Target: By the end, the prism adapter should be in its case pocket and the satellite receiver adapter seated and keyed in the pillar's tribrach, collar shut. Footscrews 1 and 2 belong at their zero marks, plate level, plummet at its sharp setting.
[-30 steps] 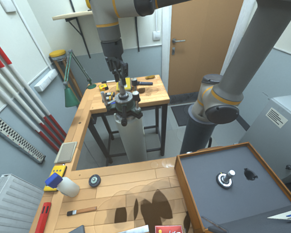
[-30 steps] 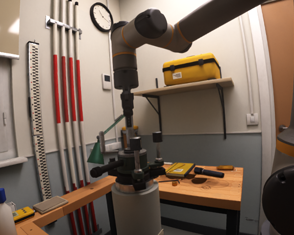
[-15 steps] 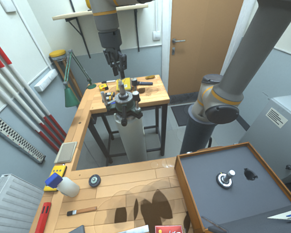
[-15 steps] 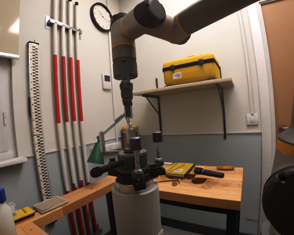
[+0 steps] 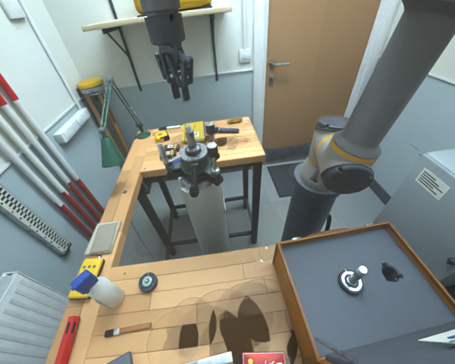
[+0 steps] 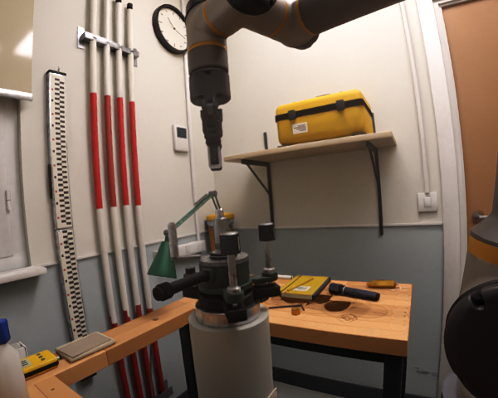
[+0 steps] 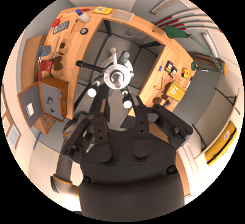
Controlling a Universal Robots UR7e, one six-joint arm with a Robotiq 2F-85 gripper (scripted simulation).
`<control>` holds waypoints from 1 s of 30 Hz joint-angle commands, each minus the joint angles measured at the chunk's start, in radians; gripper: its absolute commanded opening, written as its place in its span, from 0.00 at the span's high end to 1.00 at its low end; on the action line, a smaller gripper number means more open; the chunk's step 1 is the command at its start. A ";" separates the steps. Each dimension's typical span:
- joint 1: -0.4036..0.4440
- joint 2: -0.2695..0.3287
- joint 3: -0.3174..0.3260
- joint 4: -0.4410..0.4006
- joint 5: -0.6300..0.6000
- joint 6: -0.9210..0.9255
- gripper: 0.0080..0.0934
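The tribrach [image 5: 194,164] [image 6: 223,278] on the white pillar [image 6: 230,355] is partly hidden behind its footscrew knobs and the adapter seated in it. That adapter's grey stem [image 5: 191,142] [image 6: 219,222] [image 7: 116,78] stands upright out of the collar. A black lever [image 6: 178,285] sticks out to the left. My gripper [image 5: 179,92] [image 6: 214,165] [image 7: 120,105] hangs well above the stem, pointing down, open and empty. In the open case [image 5: 363,282] a second adapter [image 5: 353,279] stands in one pocket. An empty pocket [image 5: 391,272] lies beside it.
The L-shaped wooden bench [image 5: 196,137] wraps around the pillar, with a yellow book [image 6: 305,286], torch [image 6: 354,292] and small tools on it. A green lamp [image 6: 163,257] leans close to the tribrach. A wall shelf with a yellow case [image 6: 324,116] hangs right of my gripper.
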 commanded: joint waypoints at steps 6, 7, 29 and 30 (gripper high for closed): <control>0.000 0.000 -0.001 0.000 0.000 0.000 0.58; 0.000 0.000 -0.001 0.000 0.000 0.000 0.58; 0.129 0.191 -0.184 -0.008 0.000 0.723 0.58; 0.130 0.193 -0.186 -0.008 0.000 0.732 0.58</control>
